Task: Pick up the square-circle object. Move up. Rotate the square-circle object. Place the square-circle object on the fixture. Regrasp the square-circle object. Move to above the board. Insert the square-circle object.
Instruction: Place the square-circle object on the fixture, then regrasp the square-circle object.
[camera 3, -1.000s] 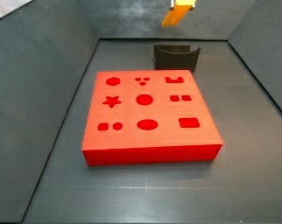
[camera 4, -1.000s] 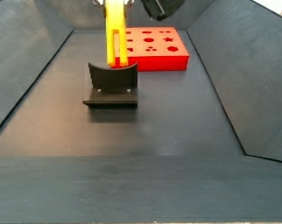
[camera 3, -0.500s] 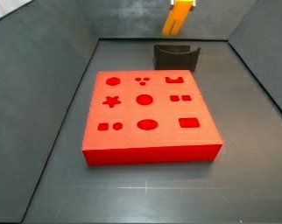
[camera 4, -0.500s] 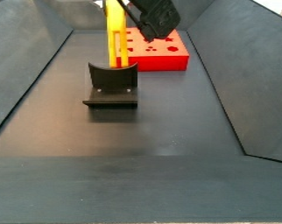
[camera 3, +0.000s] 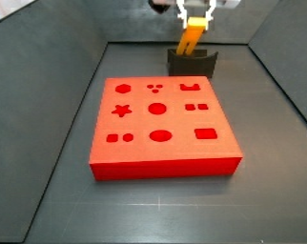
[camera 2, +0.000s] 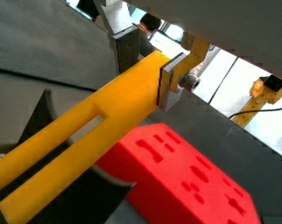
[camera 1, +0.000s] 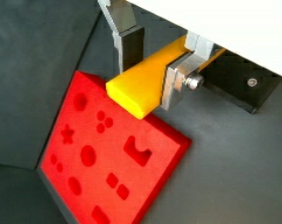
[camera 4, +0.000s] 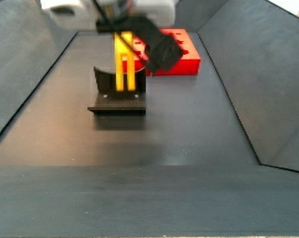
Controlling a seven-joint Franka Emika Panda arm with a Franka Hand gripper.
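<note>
The square-circle object [camera 3: 188, 41] is a yellow-orange slotted bar, and my gripper [camera 3: 194, 13] is shut on its upper end. It hangs at a steep slant, with its lower end just above the notch of the dark fixture [camera 3: 192, 65]. A side view shows the bar [camera 4: 123, 65] against the fixture [camera 4: 117, 97] under the gripper [camera 4: 124, 30]. In both wrist views the bar [camera 1: 146, 80] [camera 2: 91, 136] sits clamped between the silver fingers [camera 1: 179, 80] [camera 2: 171, 80]. The red board [camera 3: 163, 124] [camera 1: 109, 153] with shaped holes lies beside the fixture.
Dark sloping walls [camera 3: 54, 57] enclose the grey floor [camera 4: 152, 167] on all sides. The board [camera 4: 183, 54] lies just behind the fixture in a side view, partly covered by the arm. The fixture's black bracket [camera 1: 243, 83] shows behind the fingers.
The gripper has come down with the square-circle object, from a little higher above the fixture to where the bar's lower end is just above the fixture's notch. The board has not moved.
</note>
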